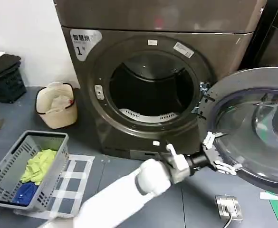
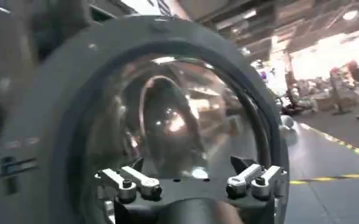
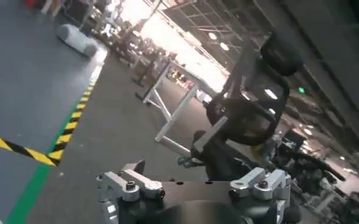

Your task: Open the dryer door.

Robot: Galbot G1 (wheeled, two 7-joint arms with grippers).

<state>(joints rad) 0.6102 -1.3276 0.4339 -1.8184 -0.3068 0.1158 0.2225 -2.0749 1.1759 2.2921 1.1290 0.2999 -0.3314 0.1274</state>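
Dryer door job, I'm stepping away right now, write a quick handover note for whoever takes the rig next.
Left gripper: open, fingers spread, at the lower inner rim of the dryer door, not clamped on it. The left wrist view looks straight into the door's grey inner side and glass.
Right gripper: open, holding nothing, pointed out at the room, away from the machine.
Door: swung wide to the right on its hinge; the drum opening of the machine labelled 1 is fully exposed.
Done: the door is open.
Left: probably just draw the left arm back clear of the door.
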